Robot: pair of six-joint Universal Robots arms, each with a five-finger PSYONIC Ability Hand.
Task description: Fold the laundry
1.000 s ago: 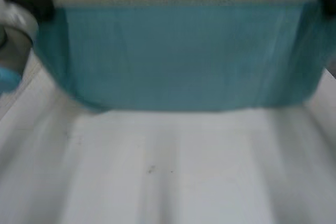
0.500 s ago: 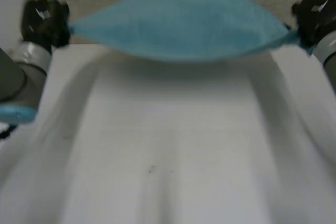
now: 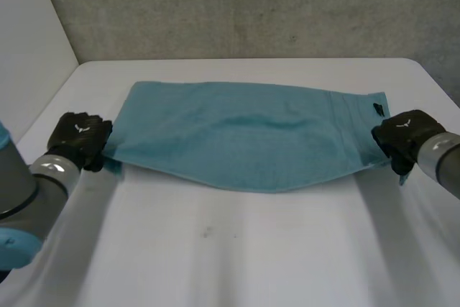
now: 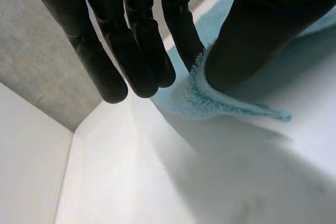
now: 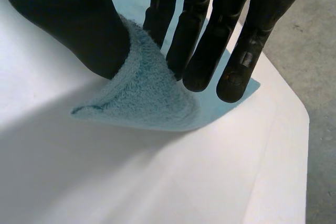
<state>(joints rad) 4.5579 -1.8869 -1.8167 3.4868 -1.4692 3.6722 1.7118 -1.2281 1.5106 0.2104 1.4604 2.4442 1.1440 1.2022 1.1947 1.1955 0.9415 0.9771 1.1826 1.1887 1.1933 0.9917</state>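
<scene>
A teal towel (image 3: 248,134) lies spread across the white table (image 3: 237,257), its near edge sagging toward me in the middle. My left hand (image 3: 77,138) holds the towel's near left corner (image 4: 210,98), pinched between thumb and fingers just above the table. At the other end, my right hand (image 3: 404,136) pinches the near right corner (image 5: 144,93) the same way. A small dark tag (image 3: 378,110) sits on the towel close to the right hand.
A grey wall (image 3: 244,5) rises behind the table's far edge. A white panel (image 3: 29,41) stands at the far left. The table's right edge (image 5: 302,145) runs close beside the right hand.
The towel was held up in front of me, then swung away and down. It now lies partly on the table with both hands low at its near corners.
</scene>
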